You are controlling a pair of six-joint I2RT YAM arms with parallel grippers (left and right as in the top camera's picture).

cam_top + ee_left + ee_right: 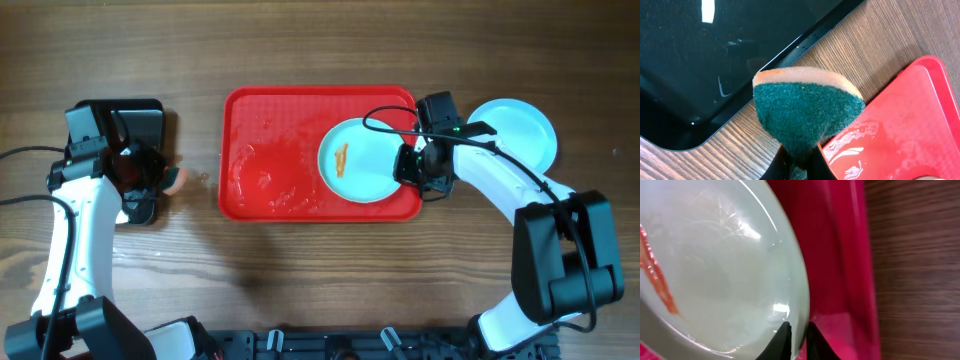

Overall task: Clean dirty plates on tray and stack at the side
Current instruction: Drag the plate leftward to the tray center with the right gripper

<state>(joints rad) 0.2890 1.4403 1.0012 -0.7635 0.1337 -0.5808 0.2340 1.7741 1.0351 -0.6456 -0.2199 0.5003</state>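
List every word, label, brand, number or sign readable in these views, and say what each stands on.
No text can be read in any view.
red tray: plain, no marking.
smeared plate: only an orange food smear, no print.
side plate: plain.
sponge: no label showing.
black tray: glossy and bare, only reflections.

Left gripper (pixel 799 162) pinches sponge (pixel 807 107)

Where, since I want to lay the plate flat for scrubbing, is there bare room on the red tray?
The tray's left half, from its left rim to the dirty plate, is bare but wet-looking. The right end is crowded: dirty plate, right hand on its rim, second plate outside.
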